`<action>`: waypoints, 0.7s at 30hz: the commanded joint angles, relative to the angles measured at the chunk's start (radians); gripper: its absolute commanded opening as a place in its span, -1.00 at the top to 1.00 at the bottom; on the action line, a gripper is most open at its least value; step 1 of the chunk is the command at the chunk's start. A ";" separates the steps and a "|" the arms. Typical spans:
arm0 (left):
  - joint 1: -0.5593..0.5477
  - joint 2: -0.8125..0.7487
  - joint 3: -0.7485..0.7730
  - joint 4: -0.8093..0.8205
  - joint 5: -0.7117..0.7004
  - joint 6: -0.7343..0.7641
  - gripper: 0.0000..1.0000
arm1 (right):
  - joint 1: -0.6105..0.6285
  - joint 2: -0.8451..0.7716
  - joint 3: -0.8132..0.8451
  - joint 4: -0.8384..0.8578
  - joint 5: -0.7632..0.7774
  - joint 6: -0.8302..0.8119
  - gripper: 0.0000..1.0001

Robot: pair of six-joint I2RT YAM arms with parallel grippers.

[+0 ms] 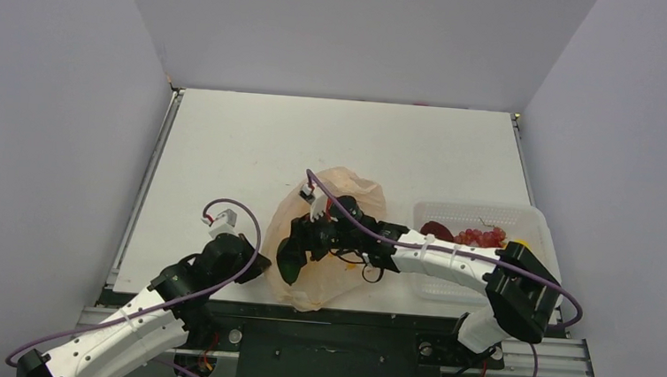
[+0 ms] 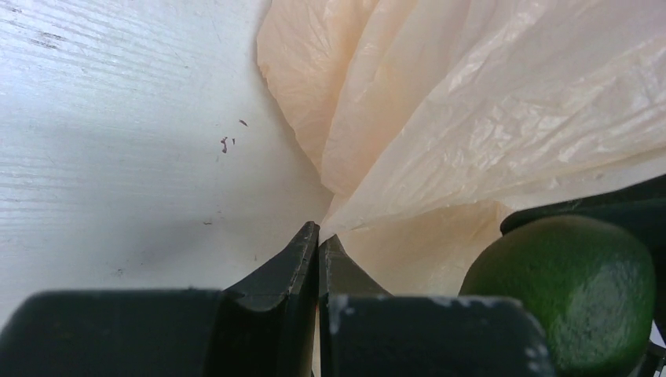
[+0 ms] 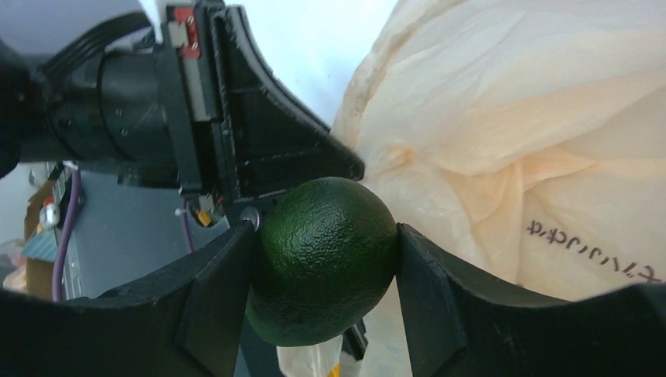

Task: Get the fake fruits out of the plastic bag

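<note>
The pale peach plastic bag point(image 1: 347, 198) lies crumpled at the table's near middle. My right gripper point(image 1: 294, 255) reaches over it and is shut on the dark green avocado point(image 3: 326, 259), gripped between both fingers over the bag's left part. The avocado also shows in the left wrist view point(image 2: 569, 290). My left gripper point(image 2: 319, 236) is shut on a fold at the bag's near-left edge point(image 2: 440, 133), low on the table. A dark maroon fruit point(image 1: 436, 230) and the string of red berries point(image 1: 482, 237) lie in the white tray point(image 1: 536, 222). A small yellow piece point(image 1: 521, 244) shows by the right arm.
The white perforated tray stands at the right, partly under my right arm. The table's near edge point(image 1: 242, 299) runs just in front of the bag. Grey walls close in both sides.
</note>
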 commanded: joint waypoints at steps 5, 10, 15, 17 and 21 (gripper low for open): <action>0.005 -0.020 0.019 -0.003 -0.010 -0.023 1.00 | 0.015 -0.172 0.073 -0.077 0.080 -0.129 1.00; 0.005 -0.041 0.000 -0.006 0.002 -0.030 1.00 | 0.012 -0.348 0.050 -0.096 0.259 -0.187 1.00; 0.004 -0.053 -0.006 -0.004 0.002 -0.033 1.00 | 0.000 -0.511 0.009 -0.117 0.542 -0.238 1.00; 0.005 -0.053 -0.007 -0.002 0.003 -0.033 1.00 | -0.029 -0.573 -0.013 -0.120 0.671 -0.237 1.00; 0.006 -0.047 -0.011 0.010 0.010 -0.030 1.00 | -0.159 -0.680 -0.070 -0.152 0.797 -0.184 1.00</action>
